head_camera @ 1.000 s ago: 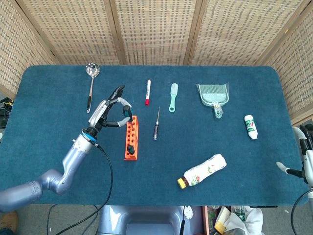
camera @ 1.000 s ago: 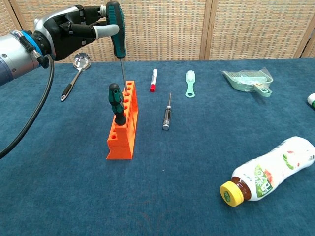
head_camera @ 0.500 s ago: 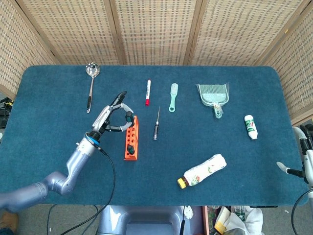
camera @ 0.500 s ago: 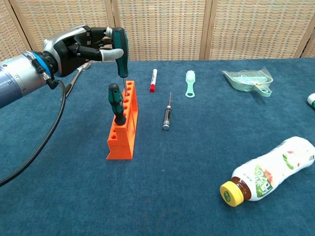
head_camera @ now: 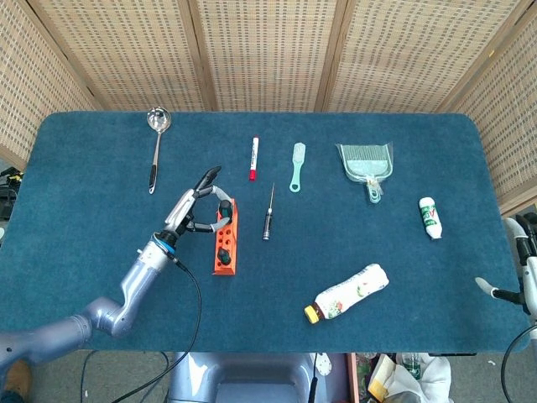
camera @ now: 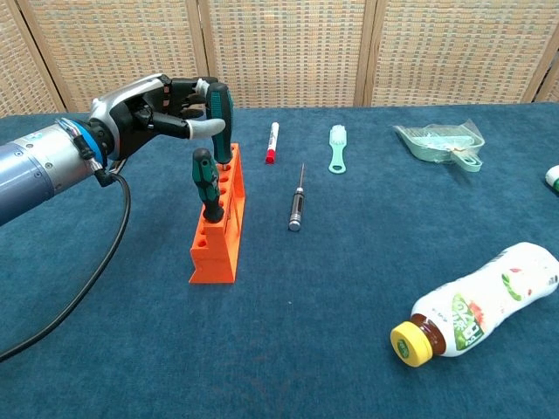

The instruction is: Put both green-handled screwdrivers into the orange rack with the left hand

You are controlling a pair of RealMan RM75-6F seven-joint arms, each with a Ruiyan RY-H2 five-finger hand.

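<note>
Your left hand (camera: pixel 148 112) is grasping the handle of one green-handled screwdriver (camera: pixel 221 112), which stands upright in a far hole of the orange rack (camera: pixel 218 234). The other green-handled screwdriver (camera: pixel 205 182) stands upright in the same rack, nearer, and nothing touches it. The rack is on the blue bench (head_camera: pixel 101 218), left of a thin black screwdriver (head_camera: pixel 268 214). Of your right hand (head_camera: pixel 522 277) only a part shows at the right edge, so I cannot tell its state.
</note>
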